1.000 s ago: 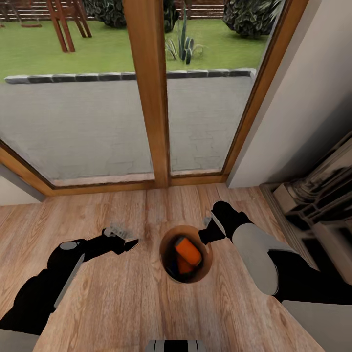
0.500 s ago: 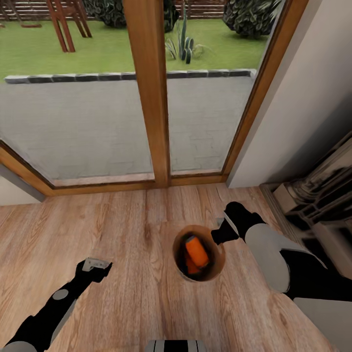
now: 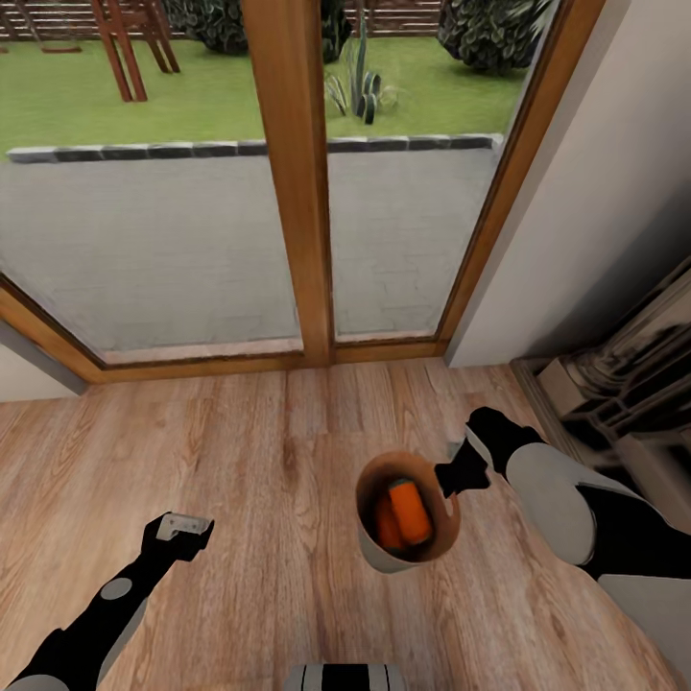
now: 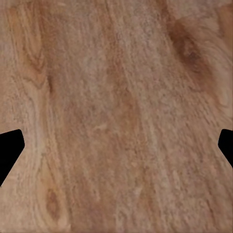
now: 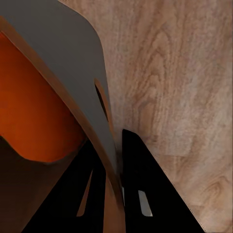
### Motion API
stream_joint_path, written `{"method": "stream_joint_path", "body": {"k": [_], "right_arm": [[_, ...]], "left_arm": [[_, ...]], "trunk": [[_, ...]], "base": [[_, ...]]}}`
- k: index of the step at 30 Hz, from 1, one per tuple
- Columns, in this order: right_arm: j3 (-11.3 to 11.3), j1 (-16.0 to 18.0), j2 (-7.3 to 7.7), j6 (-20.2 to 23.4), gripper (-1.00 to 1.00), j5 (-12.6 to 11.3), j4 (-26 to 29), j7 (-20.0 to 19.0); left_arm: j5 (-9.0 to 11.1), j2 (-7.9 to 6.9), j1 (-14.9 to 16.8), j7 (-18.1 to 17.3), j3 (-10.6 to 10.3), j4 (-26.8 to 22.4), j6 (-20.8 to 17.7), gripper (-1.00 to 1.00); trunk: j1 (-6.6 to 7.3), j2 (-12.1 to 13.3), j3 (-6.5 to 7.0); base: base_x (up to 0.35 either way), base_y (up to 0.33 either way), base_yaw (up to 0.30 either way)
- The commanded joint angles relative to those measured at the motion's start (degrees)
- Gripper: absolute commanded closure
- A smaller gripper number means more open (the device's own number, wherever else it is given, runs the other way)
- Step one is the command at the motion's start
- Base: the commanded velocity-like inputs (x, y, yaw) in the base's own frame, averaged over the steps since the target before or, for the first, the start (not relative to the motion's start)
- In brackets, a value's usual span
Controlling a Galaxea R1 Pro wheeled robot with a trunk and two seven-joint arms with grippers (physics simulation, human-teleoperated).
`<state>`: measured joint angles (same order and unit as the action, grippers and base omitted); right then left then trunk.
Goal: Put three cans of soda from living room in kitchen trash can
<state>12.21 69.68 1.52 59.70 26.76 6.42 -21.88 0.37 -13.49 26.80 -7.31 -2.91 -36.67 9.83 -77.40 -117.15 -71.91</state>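
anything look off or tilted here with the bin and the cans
Yes: the trash can hangs tilted, pinched at its rim by the right gripper, so its mouth leans instead of facing straight up. The orange cans lie slanted inside. Nothing has spilled on the wood floor. The left gripper is open, holding nothing.

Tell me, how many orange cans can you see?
2. One orange can lies inside the bucket; the other sits beside it in the bucket, nearer the robot's left. More cans may hide beneath them.
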Motion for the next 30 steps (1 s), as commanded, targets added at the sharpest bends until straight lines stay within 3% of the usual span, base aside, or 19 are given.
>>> {"method": "stream_joint_path", "body": {"k": [1, 6, 16, 30], "right_arm": [[0.99, 0.02, 0.11, 0.30, 1.00, -1.97, -0.10, -0.26], [1.05, 0.02, 0.28, 0.30, 1.00, -1.97, -0.16, -0.27], [0.98, -0.07, 0.34, 0.30, 1.00, -1.89, -0.09, -0.27], [0.72, -0.07, 0.32, 0.30, 1.00, -1.80, 0.00, -0.26]], "left_arm": [[0.03, 0.02, 0.00, 0.01, 0.00, 0.01, 0.01, -1.00], [0.13, 0.03, 0.00, 0.02, 0.01, 0.01, 0.06, -1.00], [0.01, 0.05, 0.00, -0.07, -0.07, 0.10, 0.09, -1.00], [-0.09, 0.05, 0.00, -0.11, -0.08, 0.10, 0.10, -1.00]], "trunk": [[-0.22, -0.42, -0.18], [-0.22, -0.42, -0.18], [-2.42, -4.43, -1.98], [-3.51, -6.43, -2.87]], "base": [[0.000, 0.000, 0.000], [0.000, 0.000, 0.000], [0.000, 0.000, 0.000], [0.000, 0.000, 0.000]]}}
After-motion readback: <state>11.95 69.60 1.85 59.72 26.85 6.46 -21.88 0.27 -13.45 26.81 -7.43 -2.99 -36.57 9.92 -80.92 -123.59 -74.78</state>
